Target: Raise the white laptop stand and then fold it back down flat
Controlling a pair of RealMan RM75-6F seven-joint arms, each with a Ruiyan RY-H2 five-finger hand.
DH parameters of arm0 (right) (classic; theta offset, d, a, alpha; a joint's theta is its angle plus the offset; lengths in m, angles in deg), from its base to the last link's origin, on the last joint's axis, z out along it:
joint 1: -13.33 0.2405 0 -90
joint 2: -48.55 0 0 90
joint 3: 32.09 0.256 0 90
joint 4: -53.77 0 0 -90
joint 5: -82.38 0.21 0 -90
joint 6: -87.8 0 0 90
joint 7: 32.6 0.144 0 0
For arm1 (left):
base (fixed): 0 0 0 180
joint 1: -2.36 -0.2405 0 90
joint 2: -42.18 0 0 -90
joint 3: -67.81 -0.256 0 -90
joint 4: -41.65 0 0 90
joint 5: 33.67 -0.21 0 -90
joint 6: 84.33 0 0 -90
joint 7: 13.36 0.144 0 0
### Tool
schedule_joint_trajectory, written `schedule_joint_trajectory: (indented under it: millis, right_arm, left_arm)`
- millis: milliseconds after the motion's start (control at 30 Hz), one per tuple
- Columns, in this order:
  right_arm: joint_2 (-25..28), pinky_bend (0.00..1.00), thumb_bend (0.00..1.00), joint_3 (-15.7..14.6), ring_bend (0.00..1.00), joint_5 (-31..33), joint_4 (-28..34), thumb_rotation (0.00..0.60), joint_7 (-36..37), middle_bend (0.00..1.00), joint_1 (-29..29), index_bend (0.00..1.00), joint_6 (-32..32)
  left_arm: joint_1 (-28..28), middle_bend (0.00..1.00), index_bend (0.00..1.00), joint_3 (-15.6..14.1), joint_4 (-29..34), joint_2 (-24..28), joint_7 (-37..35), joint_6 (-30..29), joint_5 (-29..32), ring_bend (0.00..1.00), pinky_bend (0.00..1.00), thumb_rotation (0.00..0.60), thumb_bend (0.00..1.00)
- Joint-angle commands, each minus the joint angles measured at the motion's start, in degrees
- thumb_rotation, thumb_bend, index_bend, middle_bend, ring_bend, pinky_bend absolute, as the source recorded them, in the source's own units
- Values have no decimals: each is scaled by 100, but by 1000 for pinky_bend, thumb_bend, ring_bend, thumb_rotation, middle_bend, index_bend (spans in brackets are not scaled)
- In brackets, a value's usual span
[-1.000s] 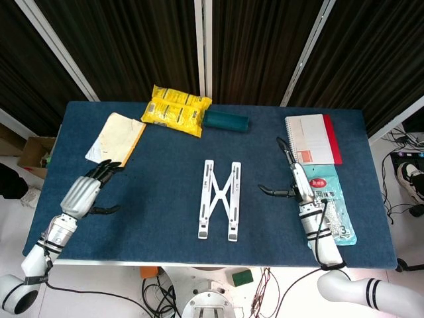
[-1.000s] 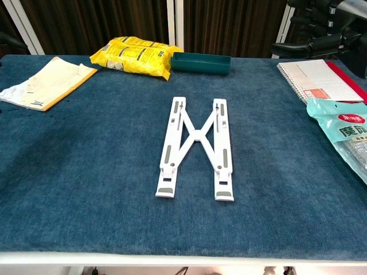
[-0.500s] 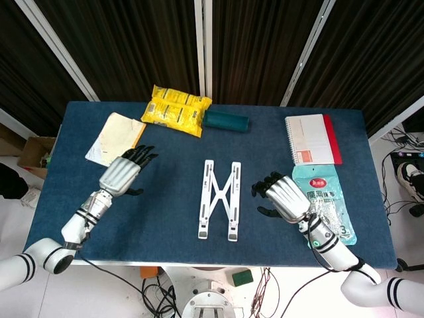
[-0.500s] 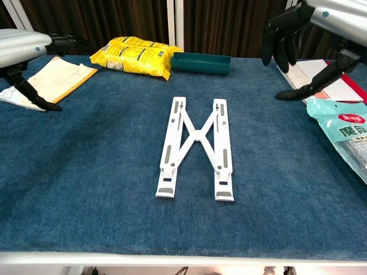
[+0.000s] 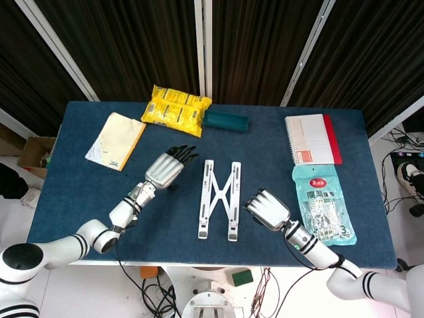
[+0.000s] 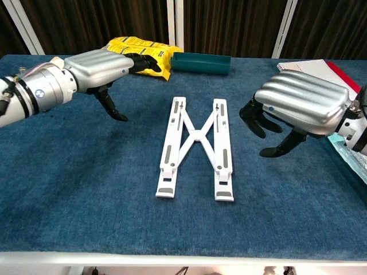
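The white laptop stand (image 5: 220, 199) (image 6: 196, 146) lies folded flat in the middle of the blue table. My left hand (image 5: 169, 167) (image 6: 100, 66) hovers just left of its far end, fingers spread, holding nothing. My right hand (image 5: 266, 207) (image 6: 298, 106) hangs close to the stand's right rail, fingers apart and curved downward, with nothing in it. Neither hand touches the stand.
A yellow snack bag (image 5: 175, 109) and a green box (image 5: 225, 121) lie at the back. A tan envelope (image 5: 116, 139) is at the far left. A notebook (image 5: 313, 139) and a foil pouch (image 5: 322, 209) lie at the right.
Both hands have moved inward toward the stand, the left from near the envelope, the right from beside the pouch. The stand has not moved.
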Motion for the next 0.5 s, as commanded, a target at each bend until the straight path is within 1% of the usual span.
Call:
schedule_joint_trajectory:
  millis: [33,267,400,500]
  right_arm:
    - [-226,811,0,-46,820,72,-257,600,-14,858,-4,757,-18]
    - [-573,811,0,-142,820,47,-720,600,46,858,47,757,-14]
    - [-731,811,0,-159,820,32,-917,600,128,857,80,758,36]
    - [-887,811,0,-150,820,20,-1103,600,167,858,105,758,103]
  left_arm:
    - [170,0,93,26,-250,-241,-172,118,2,32,165,600,14]
    - [356,0,93,-14,-626,-566,-486,195,-46,32,165,600,13]
    - [385,0,93,-24,-785,-663,-628,211,-17,32,165,600,13]
    - [391,0,93,-23,-835,-708,-874,250,25,32,165,600,13]
